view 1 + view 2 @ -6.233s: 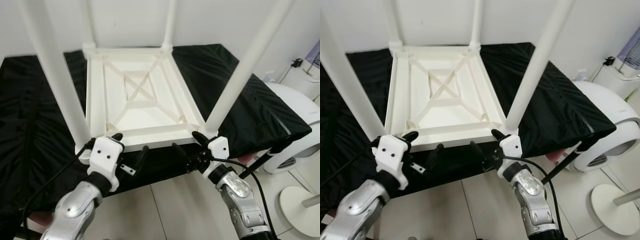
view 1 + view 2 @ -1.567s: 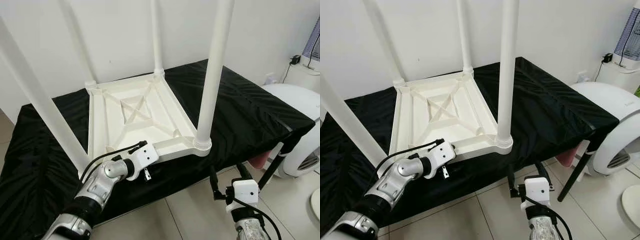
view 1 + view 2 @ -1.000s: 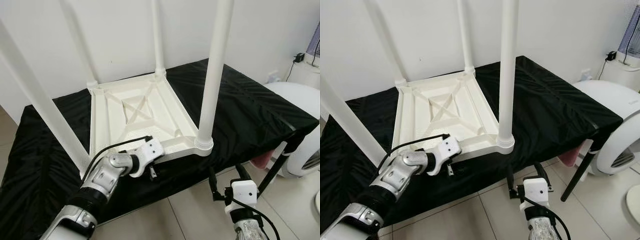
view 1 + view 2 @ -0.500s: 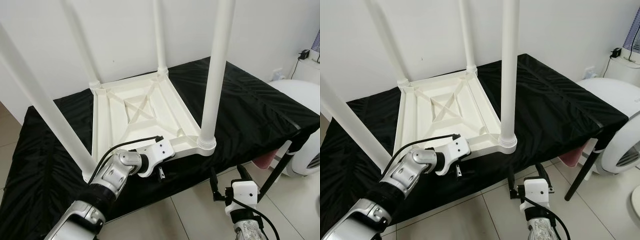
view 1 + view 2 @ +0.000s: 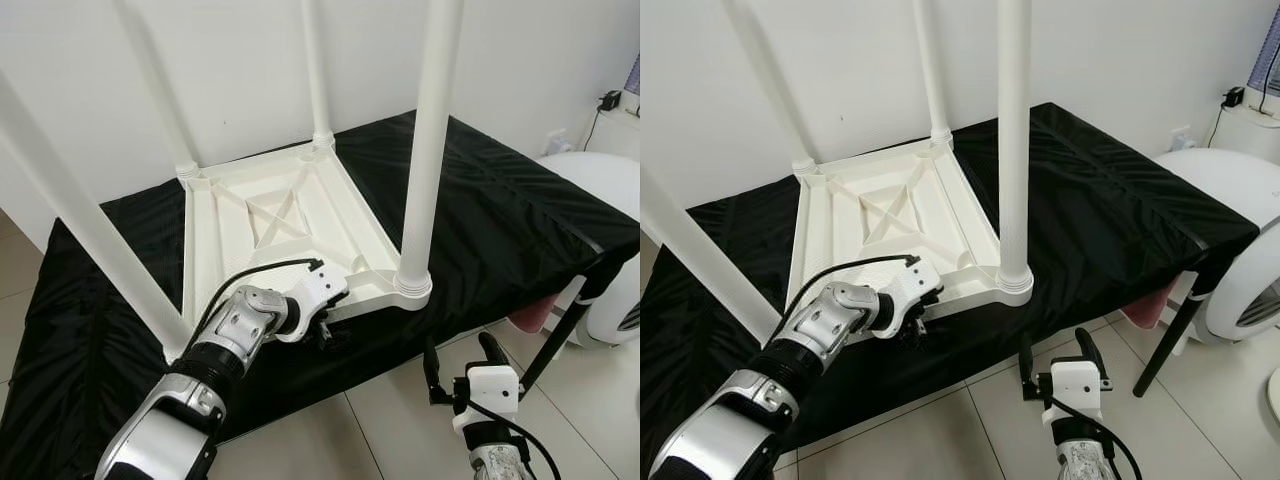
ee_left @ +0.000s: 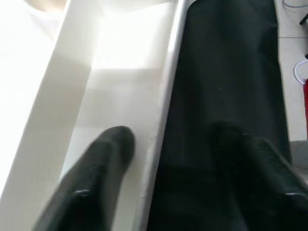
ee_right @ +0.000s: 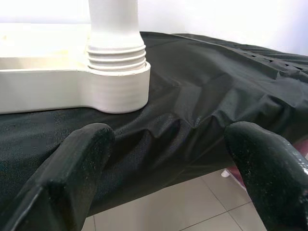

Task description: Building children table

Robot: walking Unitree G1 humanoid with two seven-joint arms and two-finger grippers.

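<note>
The children's table (image 5: pixel 290 225) is seen lying upside down on the black-draped bench (image 5: pixel 500 210), its four legs pointing up, so that the leg sockets can be reached from above. The left gripper (image 5: pixel 325 325) is set at the near rim of the tabletop, toward 6 o'clock of the frame; in the left wrist view one finger (image 6: pixel 103 159) lies inside the white rim and the other outside on the cloth, spread and straddling the edge, apparently to steady or shift the table. The right gripper (image 5: pixel 1058 355) is held low in front of the bench, fingers apart and empty, facing the near-right leg (image 7: pixel 115 53) at 5 o'clock.
</note>
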